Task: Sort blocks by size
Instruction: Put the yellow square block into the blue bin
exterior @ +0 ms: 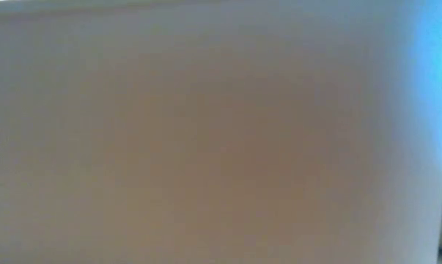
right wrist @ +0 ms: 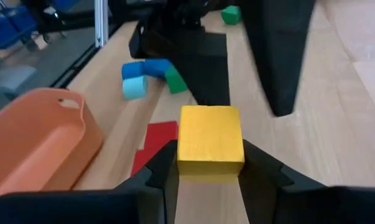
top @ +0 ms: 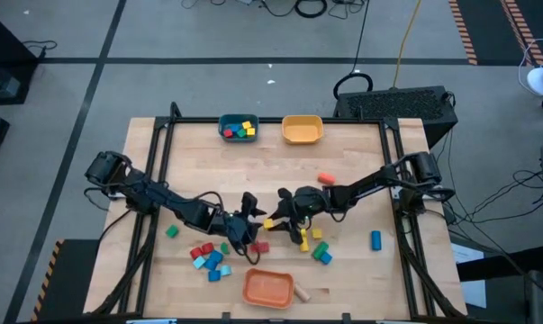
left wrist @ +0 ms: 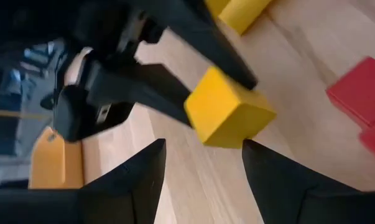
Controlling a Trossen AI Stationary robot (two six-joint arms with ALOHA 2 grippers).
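your yellow cube (right wrist: 210, 140) sits squarely between the right gripper (right wrist: 209, 171) fingers, both pads pressed on its sides, so that claw is closed partway on the cube and has hold of it. from above, the cube (top: 269, 223) is at the table's middle, at about 9 o'clock of the right gripper (top: 280, 216).

the left gripper (left wrist: 203, 168) faces it from the other side. its two fingers stand apart with nothing between them, and the cube (left wrist: 229, 113) lies just beyond their tips, not touching them. from above, the left gripper (top: 253, 219) is at about 9 o'clock of the cube, tip to tip with the right one.

around them you have red blocks (top: 260, 246) at 6 o'clock of the cube, a blue, light blue and red cluster (top: 211, 258) at 8 o'clock, a lone green block (top: 172, 231) at 9 o'clock, and an orange block (top: 325, 178) at 2 o'clock.

the orange bowl (top: 269, 288) sits at the table's 6 o'clock edge. the teal bowl (top: 238, 129) with blocks in it and the yellow bowl (top: 302, 130) are at 12 o'clock.

the low view is blocked by a blurred pale surface.
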